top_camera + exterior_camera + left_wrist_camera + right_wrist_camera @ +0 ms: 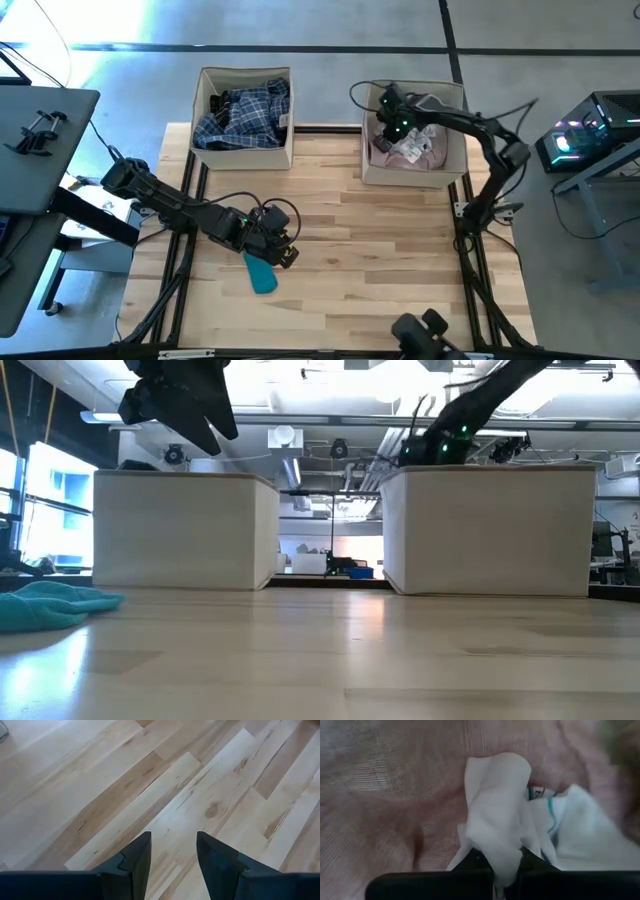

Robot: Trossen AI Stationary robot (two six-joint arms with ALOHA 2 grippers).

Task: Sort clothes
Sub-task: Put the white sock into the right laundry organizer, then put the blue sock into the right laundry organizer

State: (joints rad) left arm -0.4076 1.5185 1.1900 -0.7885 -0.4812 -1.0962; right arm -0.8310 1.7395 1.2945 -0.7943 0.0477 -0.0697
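Note:
My right gripper (pixel 392 125) is over the right beige box (pixel 410 176), shut on a white sock (pixel 496 805). Under it lie a pale pink shirt (pixel 395 795) and white cloth with teal stripes (pixel 570 830). My left gripper (pixel 172 850) stands open above bare wood at the table's left middle, nothing between its fingers. A teal sock (pixel 262 276) lies flat on the table just nearer than it, also seen as the teal sock (pixel 55 606) in the low view. A blue-white plaid shirt (pixel 240 115) fills the left box (pixel 245 156). My right gripper pinches one end of the white sock (pixel 506 862) between its two fingers, coming steeply from above. The sock stretches away from the fingers over the pink shirt inside the box. Whether its far end rests on the shirt, I cannot tell.
The two boxes stand side by side at the table's far edge with a gap between them (pixel 330 565). Bare wood (pixel 390 260) stretches across the middle and right of the table. A grey stand (pixel 40 140) is off the left edge.

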